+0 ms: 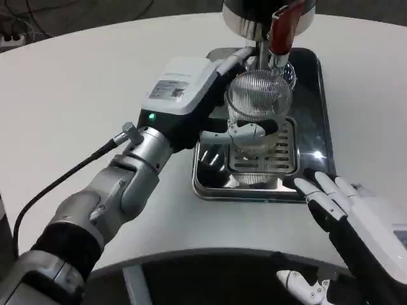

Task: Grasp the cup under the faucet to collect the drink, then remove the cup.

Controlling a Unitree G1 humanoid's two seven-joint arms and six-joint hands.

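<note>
Cup (257,108) sits on the drip tray (245,187) grille at 12 o'clock under the faucet (264,54), left hand (210,101) wrapping it from 9 o'clock, right hand (331,200) idle at 5 o'clock with fingers spread; keep cup upright and centred.

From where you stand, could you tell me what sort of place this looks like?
Probably a lab mock-up of a drinks station: a dispenser faucet over a steel drip tray, on a white table with cables behind.

Colours we see
We note a clear ribbed cup (258,101), red faucet handle (282,28), silver drip tray (254,184), white desk (82,82).
</note>
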